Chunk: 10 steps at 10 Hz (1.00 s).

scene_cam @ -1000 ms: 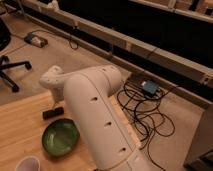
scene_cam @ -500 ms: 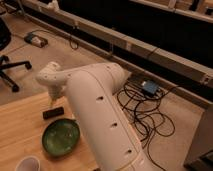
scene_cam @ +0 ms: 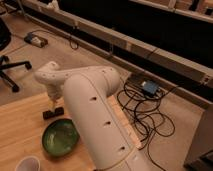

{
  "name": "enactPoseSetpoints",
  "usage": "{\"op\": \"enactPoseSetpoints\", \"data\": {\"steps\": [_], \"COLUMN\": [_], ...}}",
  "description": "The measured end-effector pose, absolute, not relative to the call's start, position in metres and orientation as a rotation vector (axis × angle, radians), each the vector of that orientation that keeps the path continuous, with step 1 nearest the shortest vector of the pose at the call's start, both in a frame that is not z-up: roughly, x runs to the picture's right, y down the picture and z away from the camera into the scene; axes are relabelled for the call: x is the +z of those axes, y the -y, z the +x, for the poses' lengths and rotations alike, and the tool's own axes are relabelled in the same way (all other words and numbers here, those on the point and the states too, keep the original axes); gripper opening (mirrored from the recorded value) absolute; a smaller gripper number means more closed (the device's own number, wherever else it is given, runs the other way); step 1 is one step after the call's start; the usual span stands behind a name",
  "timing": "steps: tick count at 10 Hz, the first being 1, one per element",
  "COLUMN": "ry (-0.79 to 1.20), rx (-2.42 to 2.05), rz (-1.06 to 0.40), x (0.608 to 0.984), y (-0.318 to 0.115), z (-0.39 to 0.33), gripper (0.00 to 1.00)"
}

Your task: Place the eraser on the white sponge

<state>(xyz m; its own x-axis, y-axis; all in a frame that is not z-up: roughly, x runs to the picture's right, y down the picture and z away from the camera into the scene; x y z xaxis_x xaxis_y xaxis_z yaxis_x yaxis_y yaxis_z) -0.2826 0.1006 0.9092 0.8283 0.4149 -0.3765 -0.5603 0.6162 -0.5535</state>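
Eraser (scene_cam: 53, 113) lies just below the claw (scene_cam: 52, 103), near the green bowl (scene_cam: 60, 138).

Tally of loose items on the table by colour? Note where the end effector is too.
Black: 1, eraser
Green: 1, bowl
White: 1, cup
Total: 3
The white sponge is not in view. The end effector sits just above the eraser.

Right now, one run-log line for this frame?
gripper: directly over eraser, contact unclear | eraser: on table, beyond green bowl | sponge: not in view | cup: table's near-left corner
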Motion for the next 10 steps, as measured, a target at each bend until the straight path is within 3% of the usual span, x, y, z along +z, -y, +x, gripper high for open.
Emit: {"op": "enactPoseSetpoints", "data": {"steps": [10], "ry": [-0.118], "rx": [0.339], "rz": [-0.797], "x": [0.901], "y": [-0.134], "z": [-0.310], "gripper": [0.80]}}
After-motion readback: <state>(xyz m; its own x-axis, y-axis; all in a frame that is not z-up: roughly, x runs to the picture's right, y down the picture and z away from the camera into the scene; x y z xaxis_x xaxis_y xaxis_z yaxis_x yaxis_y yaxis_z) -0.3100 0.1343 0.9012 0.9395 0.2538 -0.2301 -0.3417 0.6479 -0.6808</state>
